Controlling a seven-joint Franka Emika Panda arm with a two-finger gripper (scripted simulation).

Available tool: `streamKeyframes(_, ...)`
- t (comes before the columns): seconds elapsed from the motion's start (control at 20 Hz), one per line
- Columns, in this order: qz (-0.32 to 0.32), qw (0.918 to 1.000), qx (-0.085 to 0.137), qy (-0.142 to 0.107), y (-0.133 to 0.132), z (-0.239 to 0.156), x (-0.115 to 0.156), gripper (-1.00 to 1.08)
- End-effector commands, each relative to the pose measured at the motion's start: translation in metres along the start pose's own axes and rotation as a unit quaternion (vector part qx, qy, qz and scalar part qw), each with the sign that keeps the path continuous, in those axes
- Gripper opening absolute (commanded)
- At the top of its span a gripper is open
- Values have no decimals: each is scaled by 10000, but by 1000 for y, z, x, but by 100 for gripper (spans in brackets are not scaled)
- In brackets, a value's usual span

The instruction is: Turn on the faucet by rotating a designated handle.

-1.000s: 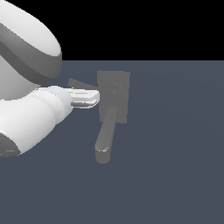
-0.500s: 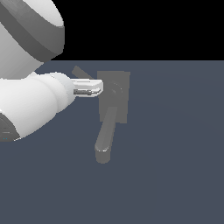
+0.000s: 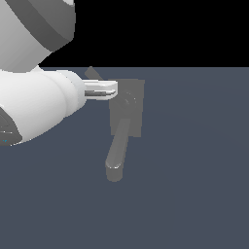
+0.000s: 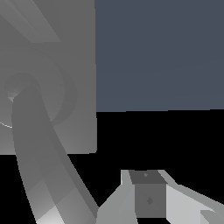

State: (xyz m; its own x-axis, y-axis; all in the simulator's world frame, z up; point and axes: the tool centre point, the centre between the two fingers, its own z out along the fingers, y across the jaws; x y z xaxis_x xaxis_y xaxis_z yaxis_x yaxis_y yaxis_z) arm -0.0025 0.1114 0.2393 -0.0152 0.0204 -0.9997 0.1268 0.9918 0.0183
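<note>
Raised since before, claw (image 3: 115, 90) hovers beside faucet (image 3: 127, 111), handle (image 3: 94, 74) behind.

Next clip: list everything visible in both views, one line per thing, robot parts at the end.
faucet: one, dull grey, standing on the floor near the middle of the exterior view.
back plate: one, flat grey rectangle, the faucet's rear part.
hub: one, round, grey, on the upper part of the back plate.
spout: one, thick rounded grey tube, running from the lower part of the back plate toward the camera in the exterior view.
handle: one, thin grey bar, slanting up from the hub toward the exterior view's left, partly hidden behind the gripper.
floor: one, flat blue-grey surface.
arm: one, white with grey bands, at the exterior view's left.
gripper: one, light grey, beside the hub; open or shut unclear.
</note>
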Motion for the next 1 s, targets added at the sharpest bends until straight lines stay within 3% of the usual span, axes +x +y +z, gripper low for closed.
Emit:
streamKeyframes(0.0, 7, 10000, 11, -28, -7, 1, -8, -100)
streamKeyframes(0.8, 21, 10000, 0, -84, -47, 2, -51, -100)
streamKeyframes(0.95, -1, 10000, 3, 40, -48, -2, -37, -100)
